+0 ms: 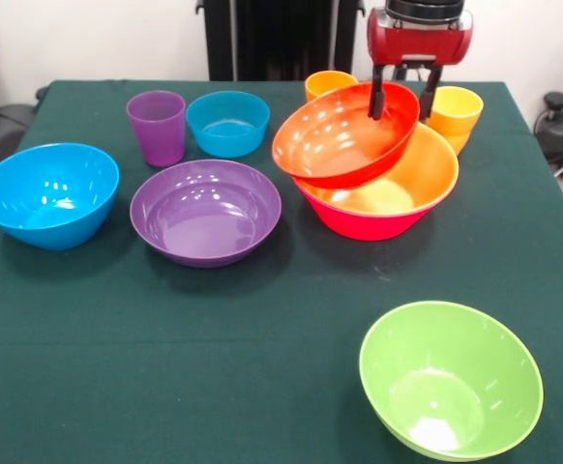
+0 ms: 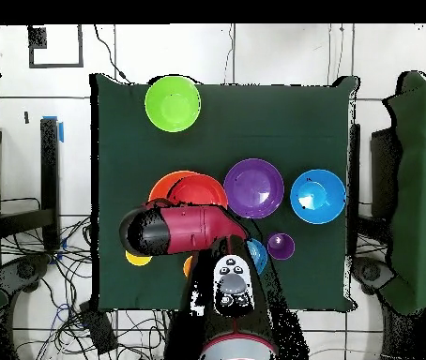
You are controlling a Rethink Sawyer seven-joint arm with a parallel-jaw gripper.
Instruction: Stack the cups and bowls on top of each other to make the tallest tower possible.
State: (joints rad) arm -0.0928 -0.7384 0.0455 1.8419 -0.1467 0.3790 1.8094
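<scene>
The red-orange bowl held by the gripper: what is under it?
The tilted red-orange bowl, its far rim between the gripper fingers, sits over the large orange bowl, which is nested in the pink bowl. The orange bowl's left interior is covered, so anything there is hidden.

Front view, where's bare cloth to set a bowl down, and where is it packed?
Free: the near left of the green tablecloth, in front of the large blue bowl and purple bowl, left of the green bowl. Crowded: the far side, where the red-orange bowl held by the gripper tilts over the pink-based stack, beside cups and the small blue bowl.
</scene>
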